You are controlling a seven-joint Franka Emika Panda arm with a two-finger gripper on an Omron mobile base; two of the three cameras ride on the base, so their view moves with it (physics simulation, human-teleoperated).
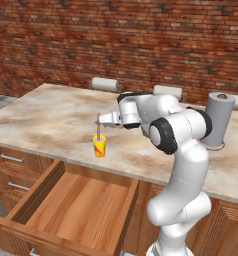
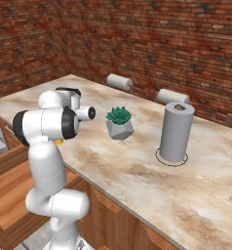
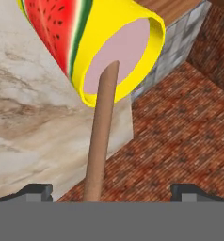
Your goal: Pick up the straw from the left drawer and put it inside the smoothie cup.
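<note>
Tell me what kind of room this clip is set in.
A rendered kitchen, most likely: a marble-look counter over wooden cabinets with an open left drawer, a paper towel roll standing on it, and brick walls behind. A smoothie cup holding a straw fits that too.

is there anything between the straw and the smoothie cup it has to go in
Nothing visible does. The straw already has its lower end inside the smoothie cup, in the pink filling, and stands up out of it on the counter. The hand is open, its fingertips apart on either side of the straw.
</note>
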